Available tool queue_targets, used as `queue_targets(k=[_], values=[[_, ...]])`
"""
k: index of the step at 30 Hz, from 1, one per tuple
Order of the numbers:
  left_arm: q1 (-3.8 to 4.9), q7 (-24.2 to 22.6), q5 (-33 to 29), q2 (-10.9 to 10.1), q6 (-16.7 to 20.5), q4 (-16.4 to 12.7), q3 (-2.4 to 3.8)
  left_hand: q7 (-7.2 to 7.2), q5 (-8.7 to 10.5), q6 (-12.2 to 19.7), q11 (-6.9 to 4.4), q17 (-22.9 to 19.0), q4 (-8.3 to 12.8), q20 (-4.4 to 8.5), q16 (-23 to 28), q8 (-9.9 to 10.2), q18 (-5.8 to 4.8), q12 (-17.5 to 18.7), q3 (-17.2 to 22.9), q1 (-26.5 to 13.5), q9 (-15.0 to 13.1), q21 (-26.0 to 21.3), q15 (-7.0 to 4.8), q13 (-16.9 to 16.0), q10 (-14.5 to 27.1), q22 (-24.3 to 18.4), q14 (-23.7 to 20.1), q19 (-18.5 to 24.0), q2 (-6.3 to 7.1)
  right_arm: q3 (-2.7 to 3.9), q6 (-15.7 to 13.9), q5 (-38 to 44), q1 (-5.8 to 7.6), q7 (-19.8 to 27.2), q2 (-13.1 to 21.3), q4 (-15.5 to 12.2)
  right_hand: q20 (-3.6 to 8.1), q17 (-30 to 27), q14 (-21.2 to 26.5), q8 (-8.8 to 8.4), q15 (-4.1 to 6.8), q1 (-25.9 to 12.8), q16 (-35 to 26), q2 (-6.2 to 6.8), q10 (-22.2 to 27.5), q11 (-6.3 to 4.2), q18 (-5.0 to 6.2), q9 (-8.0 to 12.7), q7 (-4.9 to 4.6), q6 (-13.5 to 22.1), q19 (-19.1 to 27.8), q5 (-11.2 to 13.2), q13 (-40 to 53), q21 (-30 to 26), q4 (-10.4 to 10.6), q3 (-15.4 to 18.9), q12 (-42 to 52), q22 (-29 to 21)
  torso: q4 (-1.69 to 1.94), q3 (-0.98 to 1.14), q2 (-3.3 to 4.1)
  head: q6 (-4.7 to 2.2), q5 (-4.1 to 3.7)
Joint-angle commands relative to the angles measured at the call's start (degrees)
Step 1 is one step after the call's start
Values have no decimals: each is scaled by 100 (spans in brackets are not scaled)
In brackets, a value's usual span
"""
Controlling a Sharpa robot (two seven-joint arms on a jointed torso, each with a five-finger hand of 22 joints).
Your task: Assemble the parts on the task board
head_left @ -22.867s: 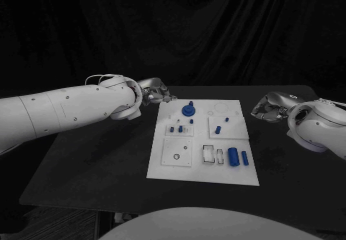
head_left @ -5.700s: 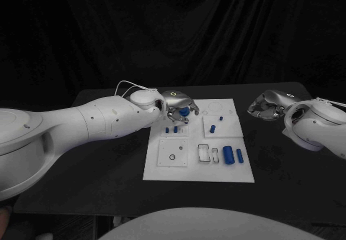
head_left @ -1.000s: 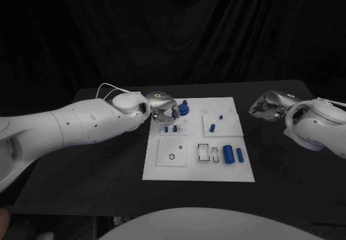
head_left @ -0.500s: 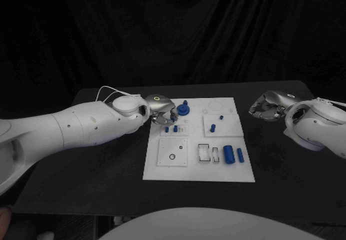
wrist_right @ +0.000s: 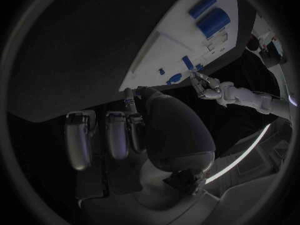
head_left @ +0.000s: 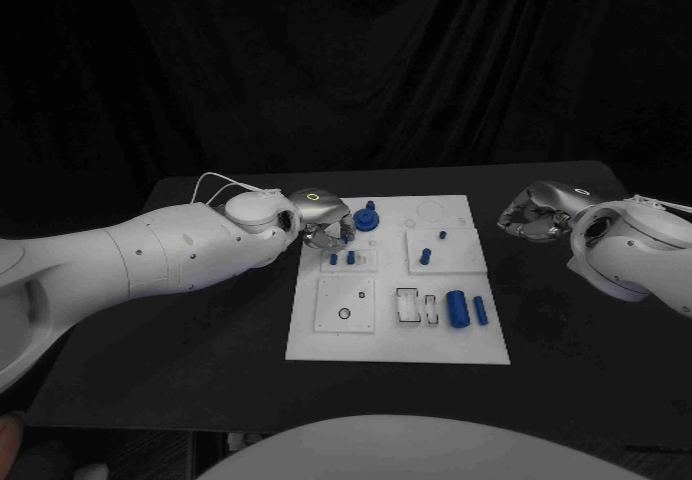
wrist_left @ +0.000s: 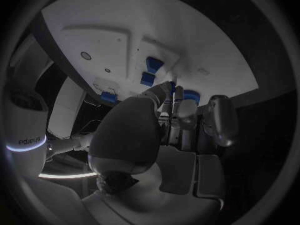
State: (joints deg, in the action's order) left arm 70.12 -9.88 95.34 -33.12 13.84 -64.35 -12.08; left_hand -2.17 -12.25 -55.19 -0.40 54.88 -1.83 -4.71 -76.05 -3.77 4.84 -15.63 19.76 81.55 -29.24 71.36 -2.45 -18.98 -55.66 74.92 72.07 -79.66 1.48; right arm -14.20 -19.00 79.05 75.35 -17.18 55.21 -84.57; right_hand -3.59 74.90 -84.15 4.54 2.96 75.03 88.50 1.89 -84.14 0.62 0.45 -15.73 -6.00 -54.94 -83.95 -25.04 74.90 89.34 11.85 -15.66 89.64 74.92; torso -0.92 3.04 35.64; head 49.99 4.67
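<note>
1. Black cloth hangs behind the black surface (head_left: 188, 330), and the white task board (head_left: 378, 340) lies in the middle of the frame, its long side running away from the robot.

2. At the board's upper left corner, the left hand (head_left: 323, 222) has its fingers (head_left: 343, 236) curled down close beside the blue knobbed part (head_left: 368, 217). From the head view I cannot tell whether they actually pinch anything; the left wrist view shows the fingers drawn in over the board near blue pieces, but no clear hold.

3. Just below those fingers stand two small blue pegs (head_left: 342, 258) on a raised white block. Further toward the centre right stand two more small blue posts (head_left: 433, 250), and in the lower right of the board lie the large blue cylinder (head_left: 457, 309) and a thinner blue rod (head_left: 479, 311).

4. The right hand (head_left: 531, 217) rests off the board at the right of the frame, fingers curled in and holding nothing that I can see.

5. What worries me:
   - The curled fingers sit so near the knobbed part that a sideways drift could tip it or shove it off its seat.
   - A drop of the wrist could knock over the two pegs below.
   - Pressing on the corner could skid the whole board across the surface.
</note>
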Motion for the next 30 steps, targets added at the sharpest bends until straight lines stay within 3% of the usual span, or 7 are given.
queue_targets(k=[1,13,30], values=[[-19,29,-6,20,170,5,-1,-32,-22,-28,27,10,39,-11,29,-32,-67,34,2,44,3,-19,20,9,-13,957,-32,27,23,3,18,20,-11,-47,11,-8,7,1290,-533,-21,-11,33,-25,8,-586,26,-19,1,-14,-20,-550,-26,1510,-23,-4,-39,36,1473,-2,0,1,1,-3],[-22,0,-6,19,420,-2,0,-48,-77,-69,37,54,88,-8,7,-37,-77,15,9,77,8,32,32,9,-135,972,6,-2,44,3,24,20,-12,-48,32,-11,7,1287,-532,-25,-12,31,-27,8,-586,29,-18,3,-15,-13,-548,-24,1510,-27,-8,-44,36,1471,1,0,1,1,4],[-23,11,-6,69,375,48,0,-47,-81,-66,42,24,100,-8,20,-31,-71,18,9,82,13,6,34,10,-147,964,-8,13,54,3,31,20,-13,-43,24,-12,7,1287,-532,-25,-12,31,-27,8,-586,29,-18,3,-15,-13,-548,-24,1510,-27,-8,-44,36,1471,-2,-1,1,1,10]])
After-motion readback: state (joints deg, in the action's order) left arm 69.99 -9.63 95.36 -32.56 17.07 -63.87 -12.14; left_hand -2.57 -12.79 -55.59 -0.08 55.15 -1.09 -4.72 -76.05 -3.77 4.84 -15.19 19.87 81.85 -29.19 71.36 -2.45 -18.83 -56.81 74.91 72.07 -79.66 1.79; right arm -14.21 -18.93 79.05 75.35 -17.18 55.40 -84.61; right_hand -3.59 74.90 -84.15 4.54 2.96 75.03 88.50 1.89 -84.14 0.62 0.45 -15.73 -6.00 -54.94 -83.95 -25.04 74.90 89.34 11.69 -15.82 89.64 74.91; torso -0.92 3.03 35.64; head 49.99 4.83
